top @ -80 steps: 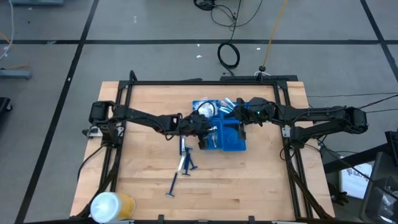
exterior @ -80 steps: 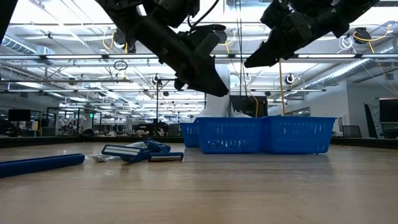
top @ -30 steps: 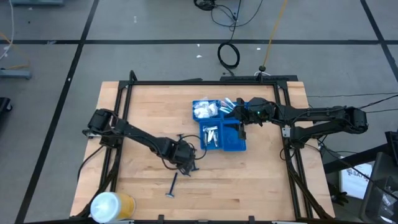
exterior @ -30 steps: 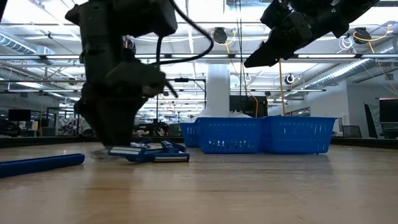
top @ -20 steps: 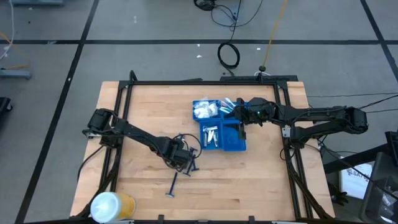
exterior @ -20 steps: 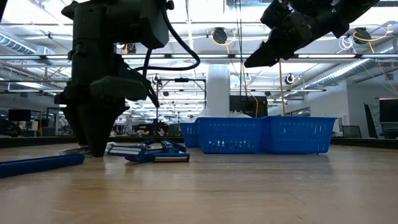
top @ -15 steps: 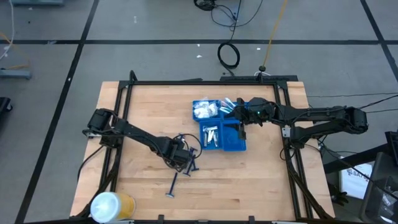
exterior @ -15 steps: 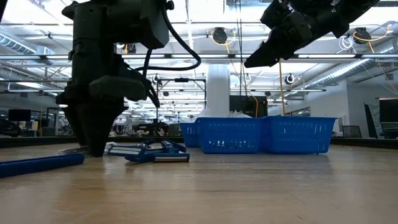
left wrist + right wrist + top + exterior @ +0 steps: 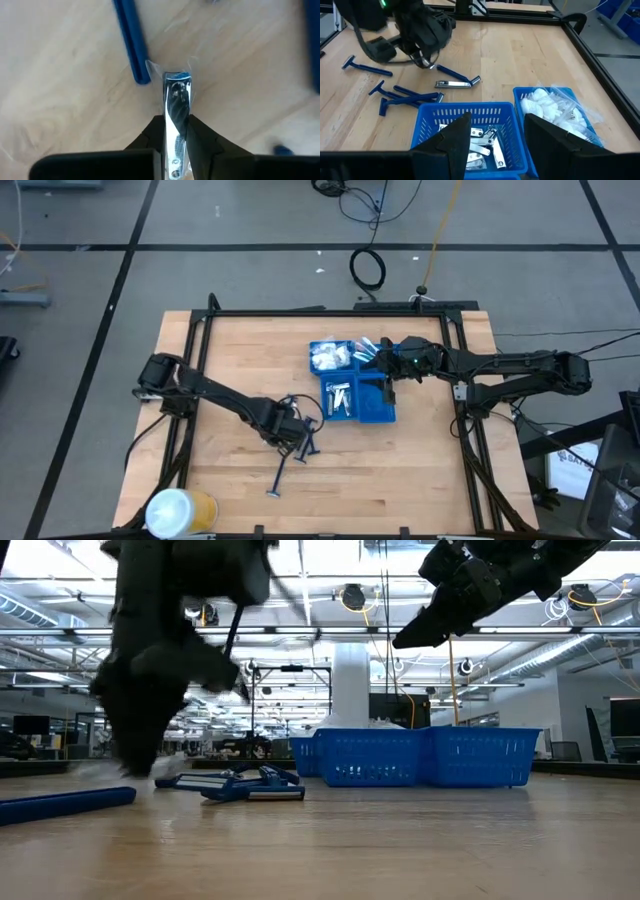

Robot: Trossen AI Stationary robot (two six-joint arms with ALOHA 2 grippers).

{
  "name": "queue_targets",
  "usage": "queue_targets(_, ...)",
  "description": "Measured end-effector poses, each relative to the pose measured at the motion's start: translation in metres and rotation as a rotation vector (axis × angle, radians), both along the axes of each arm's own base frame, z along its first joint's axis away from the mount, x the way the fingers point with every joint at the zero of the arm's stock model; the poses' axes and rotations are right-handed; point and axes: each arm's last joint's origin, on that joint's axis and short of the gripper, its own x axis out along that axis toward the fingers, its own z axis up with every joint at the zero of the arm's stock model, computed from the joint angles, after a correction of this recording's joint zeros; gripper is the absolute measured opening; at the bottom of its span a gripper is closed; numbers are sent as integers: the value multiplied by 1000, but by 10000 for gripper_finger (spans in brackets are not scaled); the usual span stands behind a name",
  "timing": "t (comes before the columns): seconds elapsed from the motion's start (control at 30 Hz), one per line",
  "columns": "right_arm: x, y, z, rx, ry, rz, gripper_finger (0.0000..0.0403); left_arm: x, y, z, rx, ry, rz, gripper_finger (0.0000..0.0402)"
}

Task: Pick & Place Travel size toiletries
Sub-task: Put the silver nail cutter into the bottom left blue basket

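From above, the left pincer (image 9: 293, 432) works low over the worktop (image 9: 420, 470) beside scattered razors (image 9: 306, 446), while the right pincer (image 9: 386, 368) waits, fingers parted and empty, over the blue tray (image 9: 378, 416). The left wrist view shows it clamped on wrapped nail clippers (image 9: 176, 115); lifting and carrying them to the tray looks next.
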Motion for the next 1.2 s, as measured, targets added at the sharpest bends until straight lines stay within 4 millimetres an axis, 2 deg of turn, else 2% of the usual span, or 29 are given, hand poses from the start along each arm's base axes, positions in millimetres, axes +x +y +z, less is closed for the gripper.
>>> queue_targets(0.33,0,0,0,-1,-4,0,171,26,4,51,200,-272,-76,28)
queue_targets(0.43,0,0,0,-1,-4,0,171,38,12,59,238,-358,-96,36)
queue_targets(0.7,0,0,0,-1,-4,0,171,68,37,72,251,-619,-197,29)
queue_targets(0.9,0,0,0,-1,-4,0,171,78,59,78,279,-708,-226,34)
queue_targets(1.2,0,0,0,-3,-5,1,171,94,78,63,258,-763,-229,29)
